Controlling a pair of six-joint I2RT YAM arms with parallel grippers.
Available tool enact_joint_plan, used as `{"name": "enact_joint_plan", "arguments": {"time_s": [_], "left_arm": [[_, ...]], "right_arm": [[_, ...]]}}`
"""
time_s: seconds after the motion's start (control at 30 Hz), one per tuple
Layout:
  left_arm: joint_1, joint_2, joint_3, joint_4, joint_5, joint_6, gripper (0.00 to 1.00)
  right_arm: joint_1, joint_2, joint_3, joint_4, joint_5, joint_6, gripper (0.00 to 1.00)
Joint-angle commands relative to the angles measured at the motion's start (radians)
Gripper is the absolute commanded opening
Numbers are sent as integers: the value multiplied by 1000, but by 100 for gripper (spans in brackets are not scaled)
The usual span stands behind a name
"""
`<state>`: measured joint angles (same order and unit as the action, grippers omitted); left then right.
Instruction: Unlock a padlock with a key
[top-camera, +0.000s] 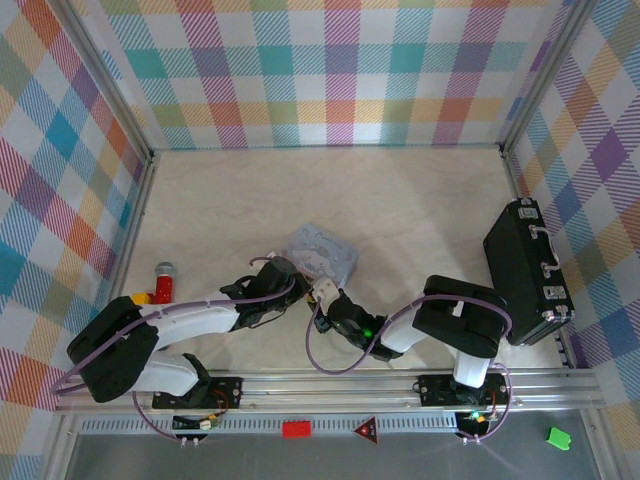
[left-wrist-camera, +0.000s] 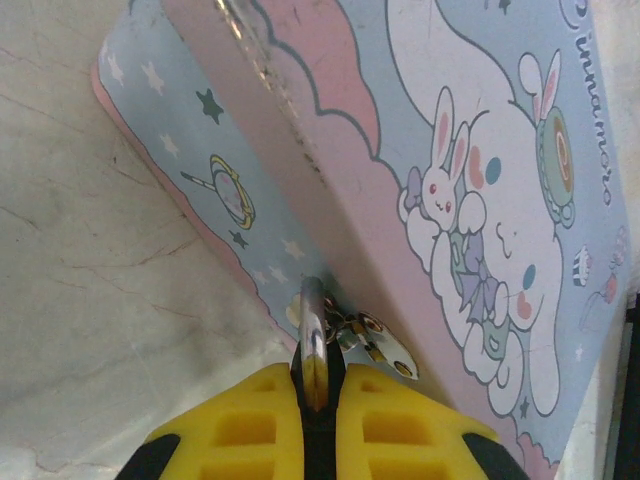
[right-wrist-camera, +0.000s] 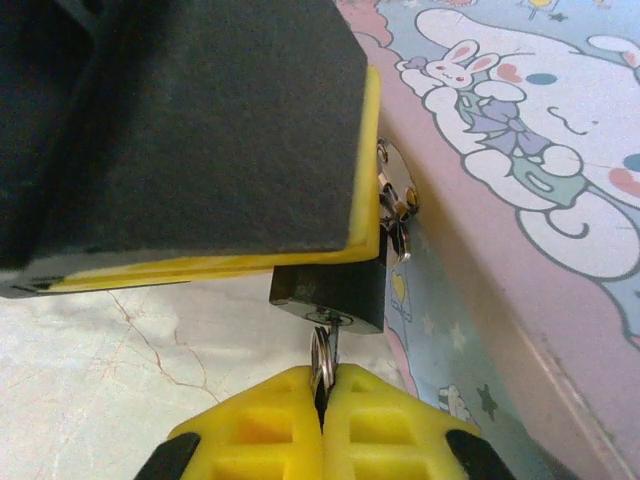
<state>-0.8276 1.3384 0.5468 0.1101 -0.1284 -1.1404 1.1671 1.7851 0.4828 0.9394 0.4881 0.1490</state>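
In the right wrist view, the right gripper (right-wrist-camera: 322, 410) is clenched on the thin grey key (right-wrist-camera: 331, 345). The key's tip sits in the underside of the small, squarish black padlock (right-wrist-camera: 330, 295). The left wrist view adds the left gripper (left-wrist-camera: 316, 400), clamped on that padlock, whose silvery shackle (left-wrist-camera: 312, 325) runs up to the metal hasp (left-wrist-camera: 385, 345) of the pastel cartoon tin (left-wrist-camera: 480, 120).

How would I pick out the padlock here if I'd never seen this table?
Start at the pastel cartoon tin mid-table. Against its side wall, by the shiny hasp, is the padlock: a tiny black square block, far smaller than the tin. The left end effector pinches its black body, and a key pokes from its underside.
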Motion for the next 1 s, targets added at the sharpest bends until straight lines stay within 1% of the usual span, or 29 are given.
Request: {"name": "enact_joint_plan", "arguments": {"time_s": [0.0,0.1,0.17,0.3,0.4,0.5,0.7,0.77,0.87,0.9,0.97], "left_arm": [[-61,0,18,-25,74,-55,0],[-65,-9,11,-37,64,-53,0],[-64,-14,1,-35,56,-53,0],[-60,-6,-20,-8,52,-51,0],[-59,9,-20,4,55,-41,0],[-59,25,-16,14,61,-33,0],[-59,42,-15,37,77,-20,0],[-59,43,-19,46,78,-19,4],[-59,42,-21,46,79,-20,6],[-59,44,-20,46,80,-21,6],[-59,47,-16,37,81,-24,1]], "right_arm": [[-46,-13,43,122,17,92,0],[-117,-34,-1,162,-90,223,0],[-170,-40,-47,238,-166,318,0],[-281,-14,-132,378,-317,563,0],[-306,15,-154,416,-358,676,0],[-313,41,-162,434,-379,757,0],[-328,70,-163,449,-392,803,0],[-330,76,-162,443,-390,796,0],[-327,85,-162,432,-386,761,0],[-327,87,-162,427,-385,743,0],[-325,88,-164,431,-385,690,0]]}}
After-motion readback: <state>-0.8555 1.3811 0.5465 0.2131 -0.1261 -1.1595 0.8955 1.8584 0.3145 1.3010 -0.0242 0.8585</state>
